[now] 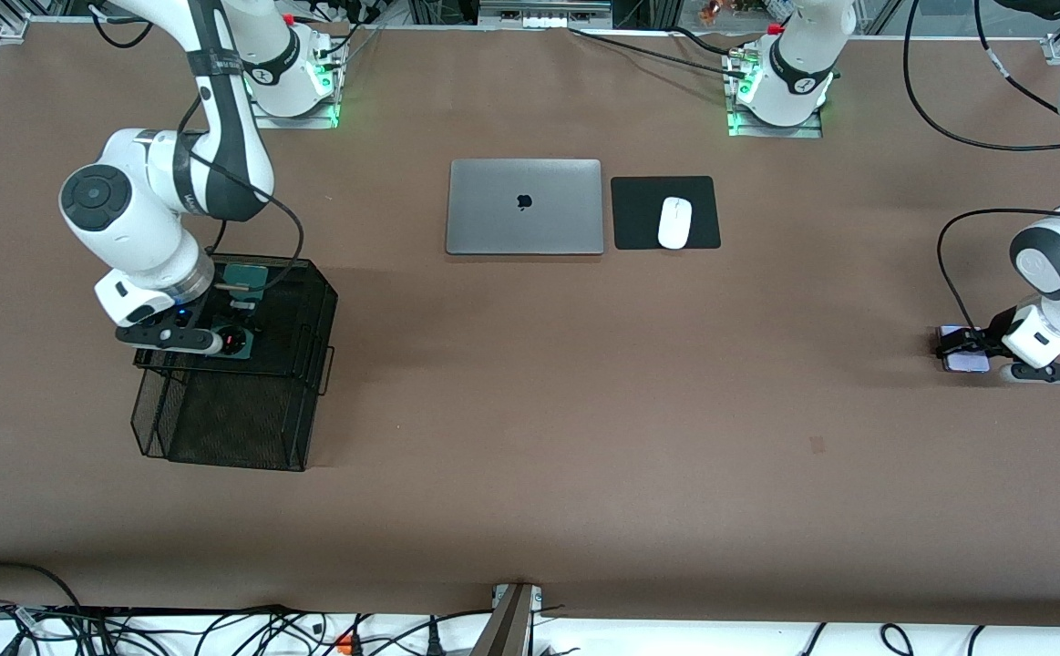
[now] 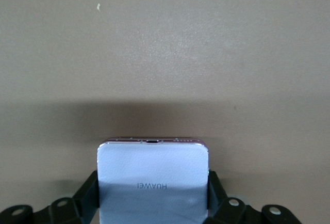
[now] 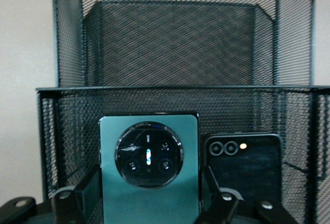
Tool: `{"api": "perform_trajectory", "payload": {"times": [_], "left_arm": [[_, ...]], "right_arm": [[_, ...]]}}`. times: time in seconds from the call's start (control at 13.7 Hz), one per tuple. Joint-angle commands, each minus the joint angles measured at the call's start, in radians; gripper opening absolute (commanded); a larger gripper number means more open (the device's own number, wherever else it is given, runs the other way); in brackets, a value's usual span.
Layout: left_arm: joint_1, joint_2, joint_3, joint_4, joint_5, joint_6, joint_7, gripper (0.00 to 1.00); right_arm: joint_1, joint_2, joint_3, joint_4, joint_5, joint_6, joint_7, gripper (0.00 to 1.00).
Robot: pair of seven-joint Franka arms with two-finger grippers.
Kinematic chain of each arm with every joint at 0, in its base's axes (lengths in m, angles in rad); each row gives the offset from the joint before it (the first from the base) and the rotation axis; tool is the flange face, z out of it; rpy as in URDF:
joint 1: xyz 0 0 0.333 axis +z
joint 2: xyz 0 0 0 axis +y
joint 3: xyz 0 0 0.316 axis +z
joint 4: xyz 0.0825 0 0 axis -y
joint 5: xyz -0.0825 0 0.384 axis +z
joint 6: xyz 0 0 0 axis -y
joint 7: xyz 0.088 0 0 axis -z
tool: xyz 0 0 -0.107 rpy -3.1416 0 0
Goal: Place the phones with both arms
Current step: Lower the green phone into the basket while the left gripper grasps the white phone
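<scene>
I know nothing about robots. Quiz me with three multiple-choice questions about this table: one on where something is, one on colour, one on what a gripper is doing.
1. Where is the white mouse?
A. on the black mouse pad
B. on the laptop
C. in the mesh basket

2. What colour is the phone in the right gripper?
A. red
B. dark green
C. yellow

3. What is the left gripper doing?
A. hanging open over the laptop
B. closing around the lilac-white phone on the table
C. gripping the mouse

Answers: 1 A, it rests there. 2 B, green back with camera ring. 3 B, fingers flank it.
</scene>
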Motion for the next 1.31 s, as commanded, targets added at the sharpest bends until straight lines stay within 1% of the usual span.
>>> {"api": "perform_trajectory", "payload": {"times": [0.0,0.07,0.15,0.29,0.44,0.51,0.58,0.66,0.73,0.8,0.88,0.95,1.09,1.24], "left_arm": [[0.001,0.006,-0.004,-0.011,-0.012,0.014,0.031,0.16],[0.001,0.009,-0.004,-0.008,-0.012,0.008,0.031,0.10],[0.000,0.009,-0.004,0.000,-0.012,0.005,0.021,0.01],[-0.015,0.008,-0.006,0.025,-0.013,-0.020,0.004,0.00],[-0.060,0.009,-0.004,0.090,-0.016,-0.101,-0.036,0.00],[-0.077,0.009,-0.004,0.117,-0.016,-0.144,-0.070,0.00],[-0.098,0.008,-0.004,0.145,-0.016,-0.182,-0.108,0.00],[-0.120,0.008,-0.004,0.173,-0.016,-0.222,-0.142,0.00],[-0.149,0.006,-0.004,0.193,-0.016,-0.251,-0.183,0.00],[-0.188,0.005,-0.004,0.197,-0.016,-0.258,-0.237,0.00],[-0.231,0.002,-0.004,0.197,-0.016,-0.259,-0.296,0.00],[-0.273,-0.001,-0.004,0.197,-0.013,-0.262,-0.356,0.00],[-0.350,-0.004,-0.004,0.204,-0.012,-0.299,-0.447,0.00],[-0.416,-0.010,-0.004,0.205,-0.012,-0.305,-0.510,0.00]], "right_arm": [[0.009,-0.070,0.019,-0.069,0.001,0.066,0.006,0.00],[0.011,-0.070,0.026,-0.079,0.001,0.095,0.006,0.00],[0.011,-0.069,0.028,-0.084,0.001,0.112,0.006,0.00],[0.011,-0.061,0.029,-0.084,0.000,0.118,0.006,0.00],[0.011,-0.058,0.036,-0.084,0.000,0.118,0.006,0.00],[0.011,-0.053,0.036,-0.084,0.000,0.120,0.006,0.02],[0.011,-0.046,0.036,-0.083,0.000,0.120,0.006,0.16],[0.011,-0.044,0.037,-0.081,0.000,0.126,0.006,0.25],[0.011,-0.044,0.037,-0.083,0.000,0.127,0.006,0.52],[0.011,-0.044,0.037,-0.083,0.001,0.127,0.006,0.75],[0.011,-0.044,0.037,-0.083,0.001,0.127,0.006,0.85],[0.011,-0.044,0.037,-0.081,0.001,0.127,0.008,0.98],[0.011,-0.046,0.037,-0.078,0.001,0.126,0.006,0.99],[0.011,-0.058,0.037,-0.066,0.000,0.117,0.000,1.00]]}}
